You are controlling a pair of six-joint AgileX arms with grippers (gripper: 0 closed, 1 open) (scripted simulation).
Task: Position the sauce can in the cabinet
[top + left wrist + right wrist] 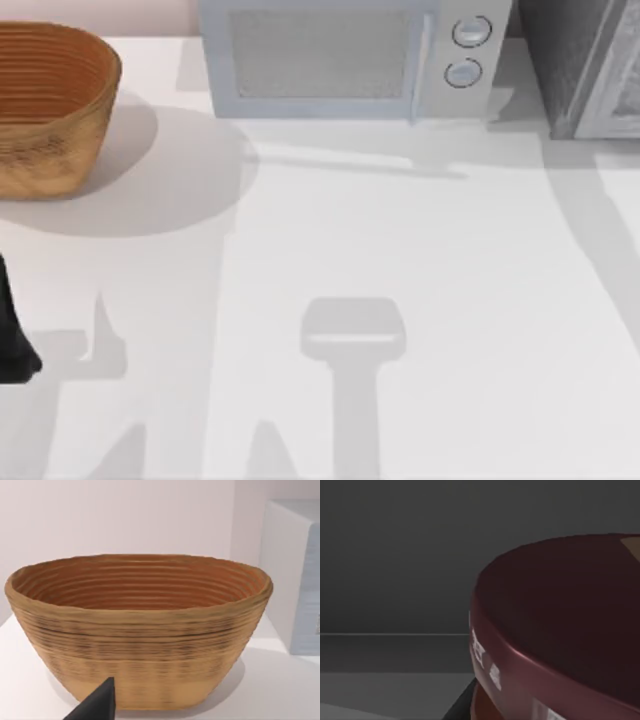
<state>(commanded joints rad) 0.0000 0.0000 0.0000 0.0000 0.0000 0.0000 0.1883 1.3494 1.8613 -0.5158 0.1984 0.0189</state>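
Observation:
The sauce can (560, 630) looms very close in the right wrist view, showing its dark maroon top rim and a strip of label. Dark grey walls and a grey floor surround it, matching the cabinet's speckled grey. The cabinet (585, 65) stands at the table's far right corner, partly cut off, with its pale framed door panel at the view's right edge. A dark part of my right gripper (462, 705) shows just beneath the can. My left gripper (95, 705) hovers low in front of the basket, and its arm (12, 335) sits parked at the table's left edge.
A big woven basket (45, 105) stands at the far left. A light grey microwave (350, 55) with two round knobs sits at the back middle, just left of the cabinet. Arm shadows lie across the white tabletop (450, 300).

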